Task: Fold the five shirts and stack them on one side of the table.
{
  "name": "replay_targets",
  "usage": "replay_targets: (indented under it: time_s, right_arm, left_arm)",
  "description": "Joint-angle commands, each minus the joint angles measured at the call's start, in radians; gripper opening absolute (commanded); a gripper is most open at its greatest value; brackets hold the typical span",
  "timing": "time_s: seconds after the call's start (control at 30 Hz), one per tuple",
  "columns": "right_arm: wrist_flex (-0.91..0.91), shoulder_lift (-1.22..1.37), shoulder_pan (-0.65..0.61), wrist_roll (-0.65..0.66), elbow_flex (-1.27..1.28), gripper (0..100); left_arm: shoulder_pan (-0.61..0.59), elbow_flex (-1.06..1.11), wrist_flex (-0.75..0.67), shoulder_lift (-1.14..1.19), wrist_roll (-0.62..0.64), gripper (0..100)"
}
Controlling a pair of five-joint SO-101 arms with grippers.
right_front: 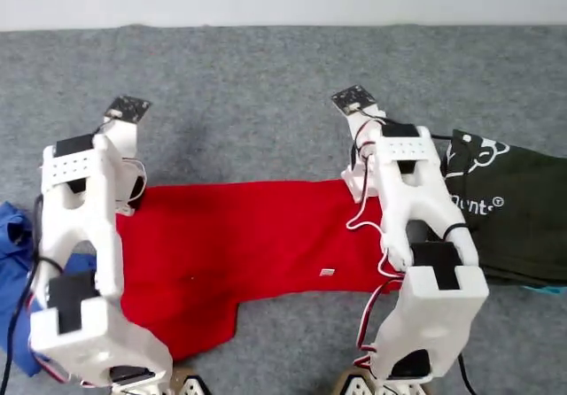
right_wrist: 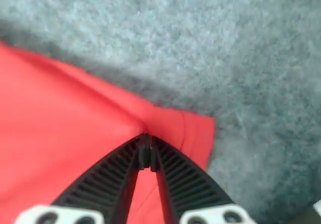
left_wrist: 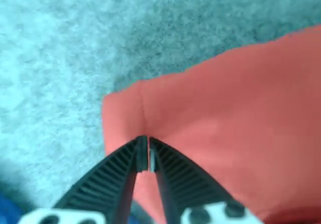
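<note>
Recording red shirt (right_front: 248, 244) lying flat across table's (right_front: 266, 85) near half, blue shirt (right_front: 13, 227) at left edge, dark green shirt (right_front: 514, 218) at right edge. Noting left gripper (left_wrist: 145, 151) clamping red shirt's far left corner, right gripper (right_wrist: 146, 147) clamping its far right corner, both closed on cloth.

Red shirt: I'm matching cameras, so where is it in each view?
High view: red fabric shirt spread across the middle of the grey felt tabletop.
Left wrist view: its corner pinched in the shut jaws of the left gripper.
Right wrist view: another corner pinched in the shut jaws of the right gripper.
Shared landmark: the grey felt beside both corners.
</note>
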Motion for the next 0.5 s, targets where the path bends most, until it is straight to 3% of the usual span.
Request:
replay_targets:
  time_s: [0.0,0.27,0.47]
  right_arm:
    - [0.117,-0.076,-0.05,-0.011,-0.103,1.0]
    - [0.302,-0.225,-0.171,-0.012,-0.115,1.0]
    - [0.34,-0.202,-0.202,-0.012,-0.115,1.2]
  left_arm:
    - [0.011,-0.039,0.063,-0.186,0.008,1]
    - [0.003,-0.038,0.186,-0.425,0.003,1]
    - [-0.078,0.036,0.209,-0.52,0.0,1]
